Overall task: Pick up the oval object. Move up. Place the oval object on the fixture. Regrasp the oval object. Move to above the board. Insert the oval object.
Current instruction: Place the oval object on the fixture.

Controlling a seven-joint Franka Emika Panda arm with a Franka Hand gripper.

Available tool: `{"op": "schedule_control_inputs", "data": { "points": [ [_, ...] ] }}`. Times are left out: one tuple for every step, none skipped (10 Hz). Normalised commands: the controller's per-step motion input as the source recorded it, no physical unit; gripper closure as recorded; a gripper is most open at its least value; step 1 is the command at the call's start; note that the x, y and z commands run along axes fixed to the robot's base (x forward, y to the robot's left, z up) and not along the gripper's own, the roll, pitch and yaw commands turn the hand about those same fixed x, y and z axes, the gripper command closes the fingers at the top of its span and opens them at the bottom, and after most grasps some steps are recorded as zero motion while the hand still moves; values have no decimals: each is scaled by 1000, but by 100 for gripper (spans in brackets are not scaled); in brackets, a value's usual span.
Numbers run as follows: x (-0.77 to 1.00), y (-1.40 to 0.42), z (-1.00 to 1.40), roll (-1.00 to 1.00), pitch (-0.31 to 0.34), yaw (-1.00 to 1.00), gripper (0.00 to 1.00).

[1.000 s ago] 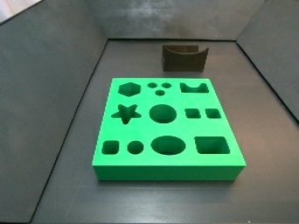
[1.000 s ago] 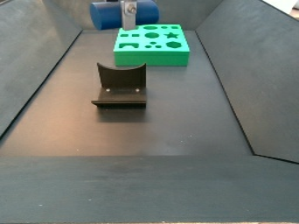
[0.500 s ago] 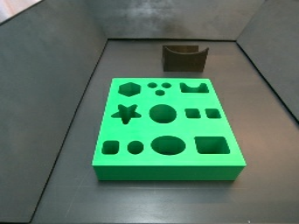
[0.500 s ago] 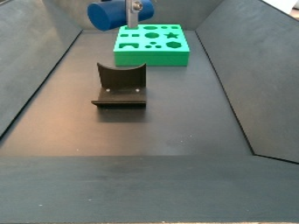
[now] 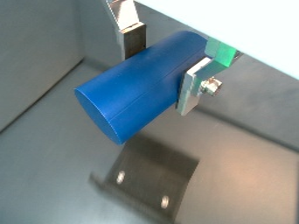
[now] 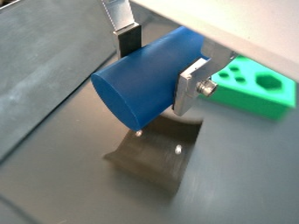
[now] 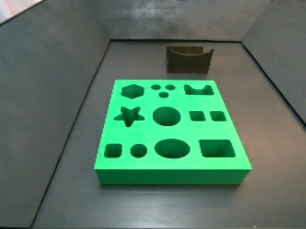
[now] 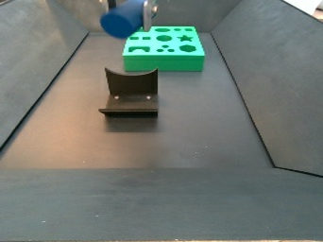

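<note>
Oval object (image 5: 135,87) is the fat blue peg, and it's clamped in the gripper (image 5: 163,61), up in the air with nothing under it touching. Both wrist views show the silver fingers (image 5: 197,80) squeezing it from opposite sides around its middle, so the body sticks out on both sides of them. Its long axis lies roughly level, crosswise to the fingers, with the flat oval end face (image 6: 117,102) pointing out and a bit downward.

In a side view the peg (image 8: 123,21) hangs left of centre at the top, over the left edge of the green board (image 8: 165,49) and well beyond the fixture (image 8: 128,95). The gripper (image 8: 136,8) is mostly cut off by the top edge there. A wrist view has the fixture (image 6: 158,152) below the peg and a corner of the board (image 6: 251,85) off to the side.

Compared with half a second ago, the peg looks tilted now, with the round end face turned toward the camera and lower down. Before, it sat more square under the fingers. The board (image 7: 171,131) and fixture (image 7: 188,58) haven't budged.
</note>
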Motion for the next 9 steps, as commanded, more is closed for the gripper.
{"op": "schedule_control_inputs", "data": {
  "points": [
    [175,-61,-242,-1000,193,653,100],
    [141,-37,-161,-1000,213,620,100],
    [79,-5,-57,-1000,273,543,100],
    [70,20,-21,-1000,322,473,100],
    [81,37,-12,-1000,401,355,100],
    [86,41,-17,-936,414,271,100],
    [92,48,-16,-720,384,91,100],
    [89,50,-8,-556,342,-25,100],
    [82,53,-14,-344,269,-124,100]
  ]
}}
